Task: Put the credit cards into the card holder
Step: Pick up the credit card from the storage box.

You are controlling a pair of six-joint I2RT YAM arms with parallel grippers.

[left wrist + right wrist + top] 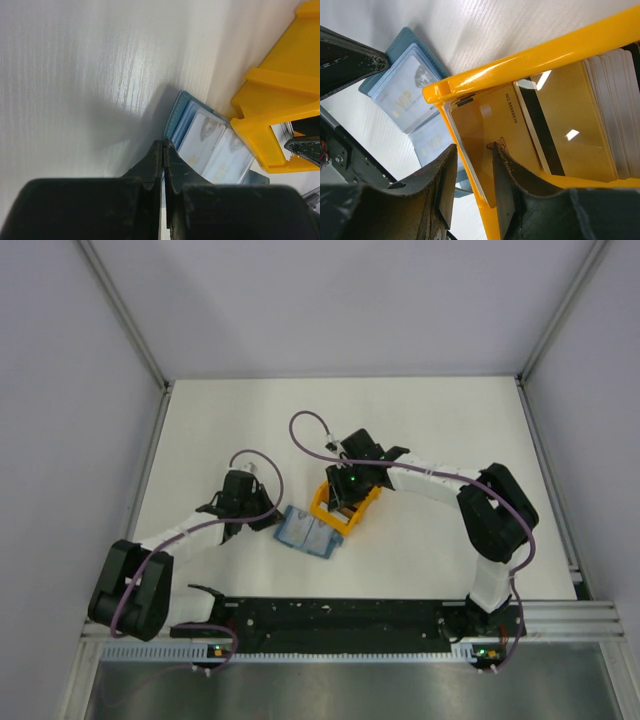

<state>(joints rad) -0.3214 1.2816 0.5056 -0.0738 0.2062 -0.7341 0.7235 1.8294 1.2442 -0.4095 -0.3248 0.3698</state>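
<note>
So the left tool (163, 150) is shut, empty, tips at the edge of the card holder (200, 142), guessing to pin it. The right tool (473, 150) sits half-open straddling a credit card (485, 120) in the orange rack (530, 50).

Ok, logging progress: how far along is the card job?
Done: two cards sit pocketed in the open card holder. In hand: the right hand straddles the end card in the orange rack, grip unclear; left hand shut at the holder's edge. Left: many racked cards.
</note>
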